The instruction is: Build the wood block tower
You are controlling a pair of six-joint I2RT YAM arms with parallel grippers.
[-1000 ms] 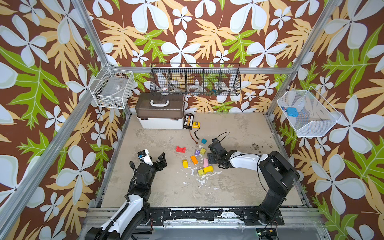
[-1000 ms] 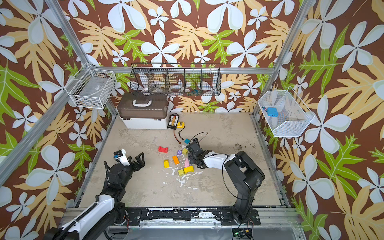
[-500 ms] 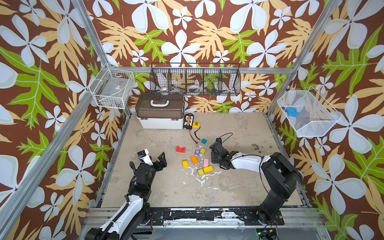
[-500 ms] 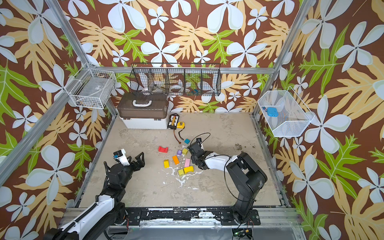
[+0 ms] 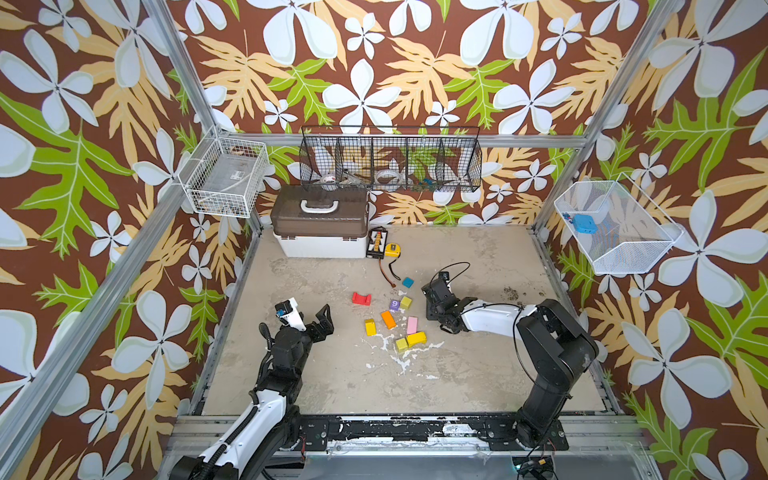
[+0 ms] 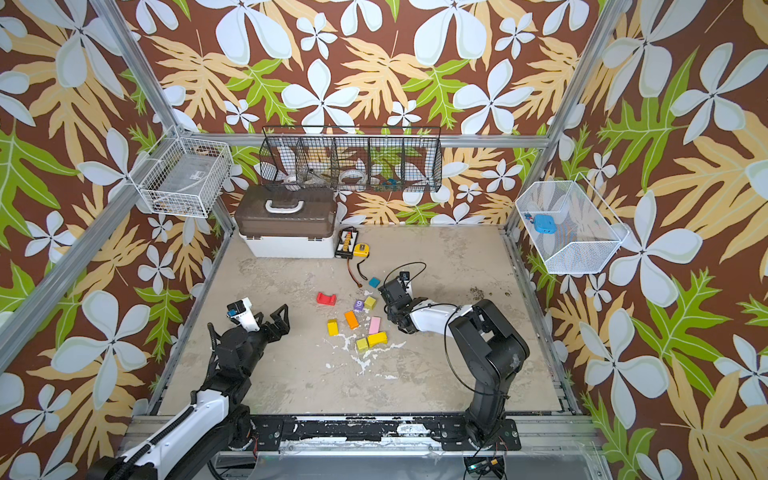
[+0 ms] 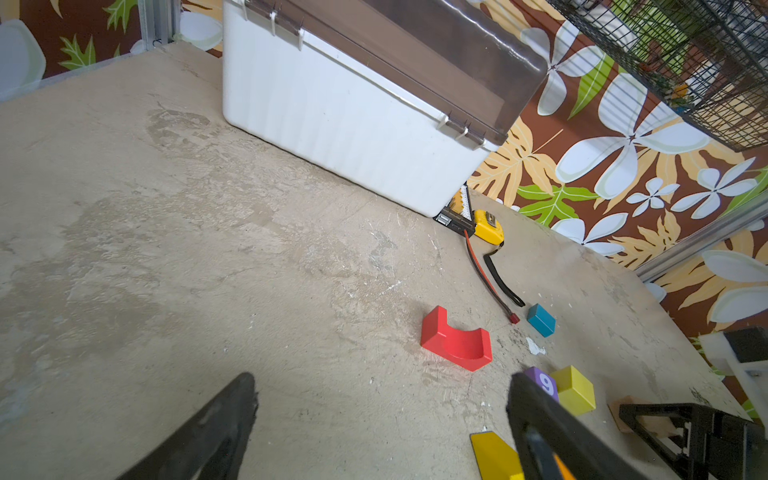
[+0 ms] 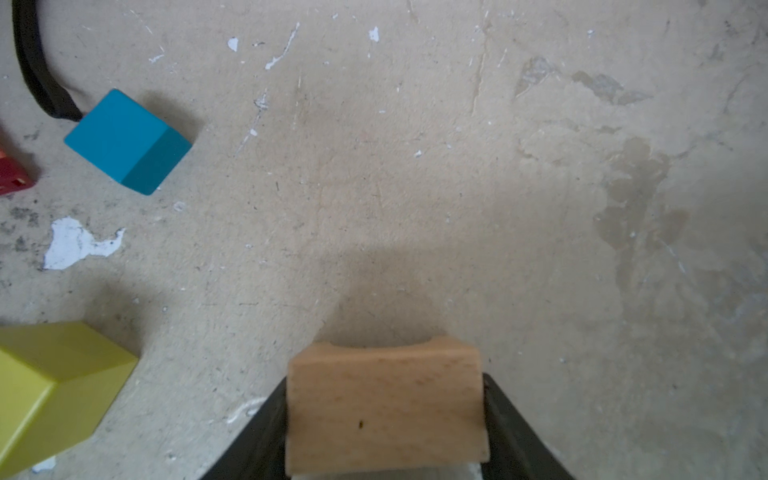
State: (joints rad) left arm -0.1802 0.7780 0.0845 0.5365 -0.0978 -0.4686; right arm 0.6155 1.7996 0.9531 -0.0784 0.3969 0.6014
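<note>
My right gripper (image 8: pixel 384 390) has just drawn its fingers in. A second ago they stood wider; now they clamp the tan block (image 8: pixel 386 411) by its 2 side faces, its notched edge pointing away from my wrist. I cannot tell whether the block has left the table (image 8: pixel 457 166) yet. My left gripper (image 7: pixel 382 384) has not changed: its fingers are wide apart and hold nothing, and it sits at 9 o'clock of the loose blocks in both top views.

No tower stands yet. In a top view every other piece lies singly on the table. The teal cube (image 5: pixel 407 282) is at 10 o'clock of my right gripper. The yellow-green cube (image 5: pixel 406 302) and purple 9 cube (image 5: pixel 394 306) are at 9 o'clock, with the red arch (image 5: pixel 361 298) further out the same way. The pink block (image 5: pixel 412 324), orange block (image 5: pixel 388 319) and yellow block (image 5: pixel 370 327) lie toward 8 o'clock.

I judge this grip to be the first real step. Next the tan block needs a clean lift and a base to sit on.
</note>
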